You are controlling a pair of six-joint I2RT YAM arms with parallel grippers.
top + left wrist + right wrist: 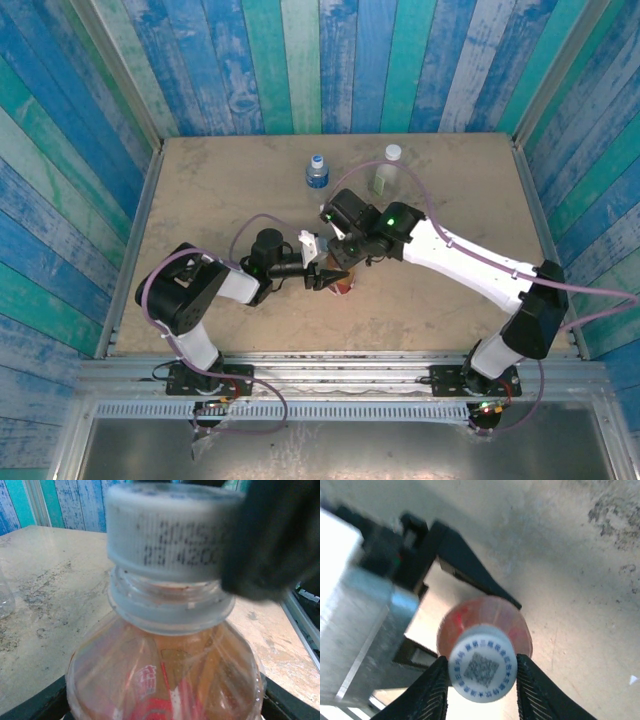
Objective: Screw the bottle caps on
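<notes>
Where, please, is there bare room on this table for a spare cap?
Bare: the far left corner beside the blue-capped bottle; the far right corner past the pale bottle; the strip along the near edge. Crowded: the middle, where left gripper and right gripper meet at the orange bottle.

My feed shows the clear plastic bottle of orange liquid [210,670] wearing a red label [155,707]. Its round white plastic cap [482,669] carries a blue ring of characters around a dark square code, with dark digits on the side. The plank walls [300,60] are striped blue, teal and white.
</notes>
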